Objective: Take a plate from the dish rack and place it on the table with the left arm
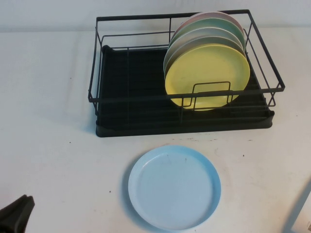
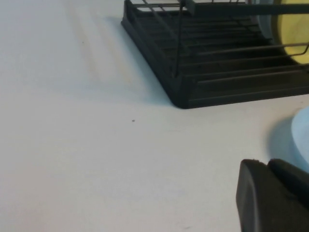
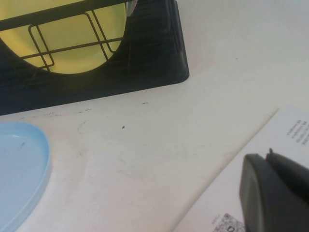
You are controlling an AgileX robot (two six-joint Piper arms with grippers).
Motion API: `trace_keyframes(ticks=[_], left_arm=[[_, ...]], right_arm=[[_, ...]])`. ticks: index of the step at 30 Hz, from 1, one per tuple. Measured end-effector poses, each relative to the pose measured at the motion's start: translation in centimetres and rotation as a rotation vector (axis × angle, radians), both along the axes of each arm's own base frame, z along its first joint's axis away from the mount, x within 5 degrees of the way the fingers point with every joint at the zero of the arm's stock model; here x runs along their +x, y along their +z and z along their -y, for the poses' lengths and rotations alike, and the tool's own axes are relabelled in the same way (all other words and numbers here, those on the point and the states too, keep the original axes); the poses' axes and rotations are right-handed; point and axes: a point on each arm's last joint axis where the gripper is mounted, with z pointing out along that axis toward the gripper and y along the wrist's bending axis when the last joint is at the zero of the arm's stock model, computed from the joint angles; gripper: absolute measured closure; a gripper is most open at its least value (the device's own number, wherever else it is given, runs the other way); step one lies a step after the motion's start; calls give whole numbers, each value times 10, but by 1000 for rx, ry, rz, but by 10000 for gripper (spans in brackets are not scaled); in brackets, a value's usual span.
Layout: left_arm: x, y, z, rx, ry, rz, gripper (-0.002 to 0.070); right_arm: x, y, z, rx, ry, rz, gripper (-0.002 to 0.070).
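From the high view I see the glossy round light-blue plate [image 1: 174,187] lying flat on the speckled off-white table [image 1: 53,145], at six o'clock from the black wire dish rack [image 1: 136,104], so I judge the placing done. My left wrist view shows the black left gripper [image 2: 273,195] low, well clear of the rack, the plate's edge about a plate's width to its right; its jaws I cannot tell. My right wrist view has the right gripper [image 3: 275,193] parked over a printed white sheet [image 3: 270,145], jaws likewise unreadable; next is only to park the left arm.

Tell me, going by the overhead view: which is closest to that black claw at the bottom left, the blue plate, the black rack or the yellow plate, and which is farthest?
From the left gripper, low at the table's near-left edge:
1. Light-blue plate, flat on the table, centre front.
2. Dish rack, behind it.
3. Yellow plate, upright in the rack's right half.
The right gripper is parked at the right.
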Motion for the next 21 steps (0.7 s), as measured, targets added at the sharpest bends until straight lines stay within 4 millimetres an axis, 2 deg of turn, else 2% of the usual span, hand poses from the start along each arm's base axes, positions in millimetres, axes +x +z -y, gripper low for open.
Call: trace_keyframes(ticks=[11, 21], left_arm=[[-11, -13, -20, 113, 191, -103, 675], [-27, -11, -27, 133, 271, -9, 676]], right_arm=[[0, 0, 0, 4, 0, 0, 696], [0, 0, 0, 6, 0, 0, 696]])
